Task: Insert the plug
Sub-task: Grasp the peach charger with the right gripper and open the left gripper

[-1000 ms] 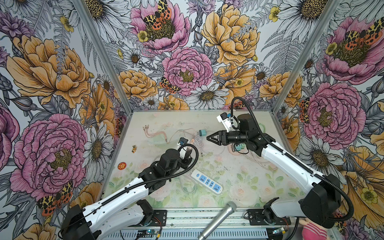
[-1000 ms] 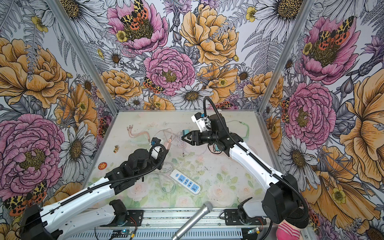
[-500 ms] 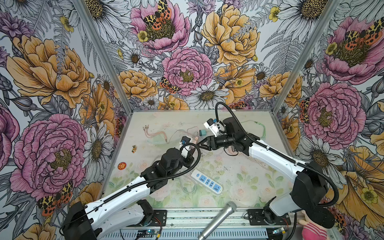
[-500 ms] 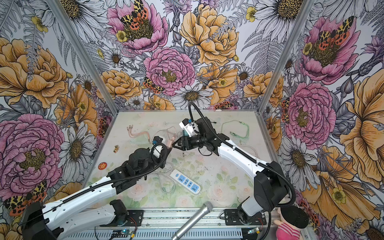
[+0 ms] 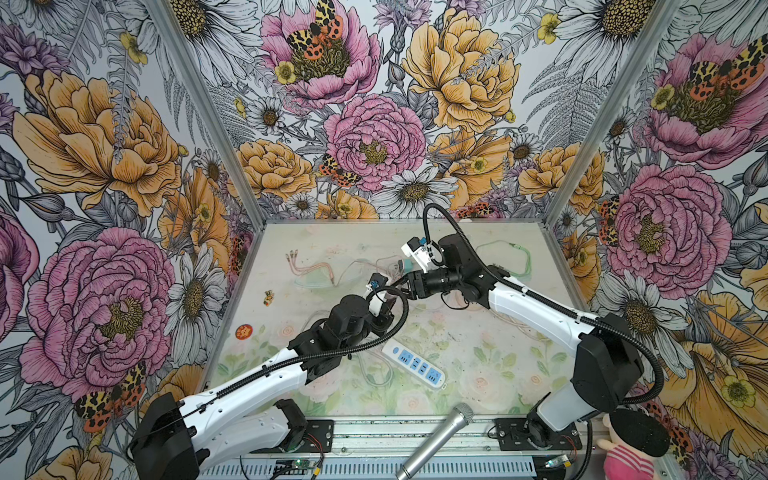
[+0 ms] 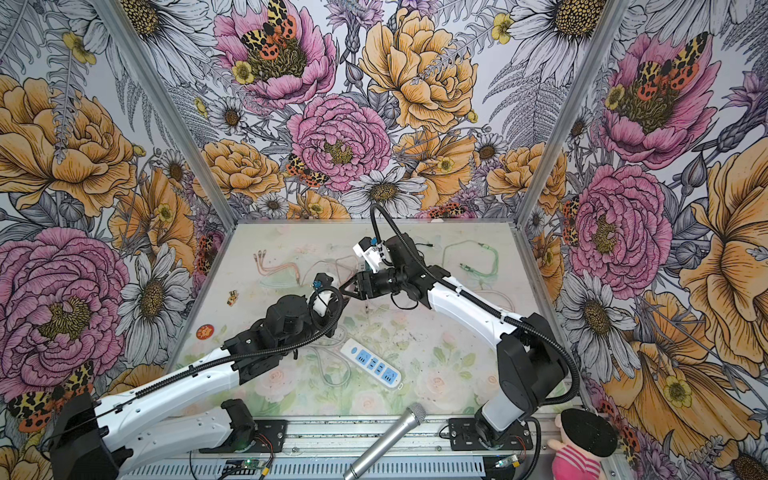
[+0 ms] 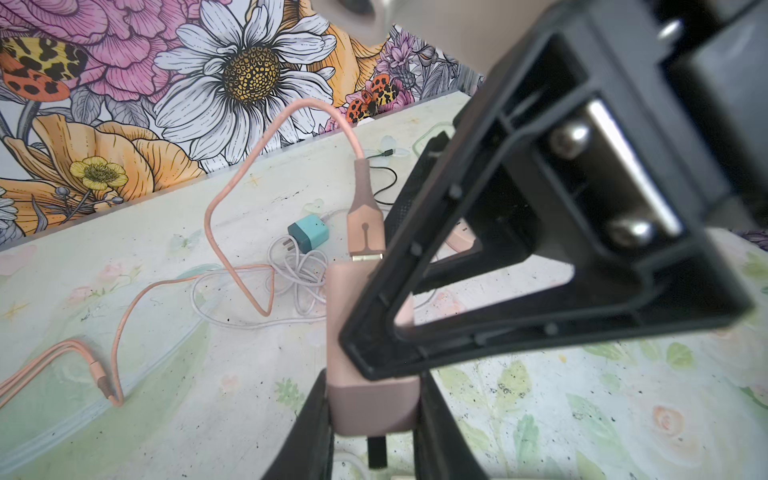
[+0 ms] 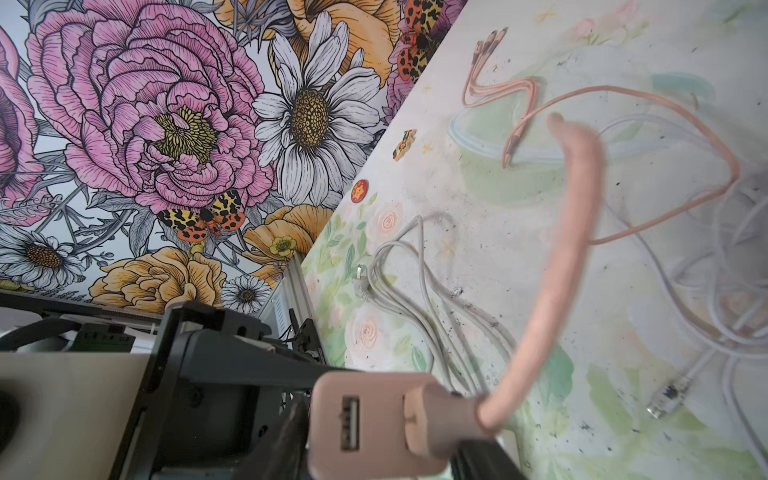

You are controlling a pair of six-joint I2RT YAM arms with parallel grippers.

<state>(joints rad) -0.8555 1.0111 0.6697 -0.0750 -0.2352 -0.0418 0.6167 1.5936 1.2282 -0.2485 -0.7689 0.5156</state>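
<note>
left gripper [image 7: 371, 415] clamped on pink adapter [image 7: 365, 332], lower centre, left wrist view. USB plug [image 7: 365, 226] sits mid-frame in the adapter's top, metal showing; right gripper [image 5: 398, 286] part-open astride it. Close on the plug body, push straight in, adapter braced.

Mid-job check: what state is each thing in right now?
Left end effector: shut on pink rectangular charger block.
Right end effector: open, straddling the block.
Pink USB plug: in the block's port, metal showing.
White power strip with blue sockets: flat, nothing plugged in.
Teal charger cube: loose, unplugged.
</note>
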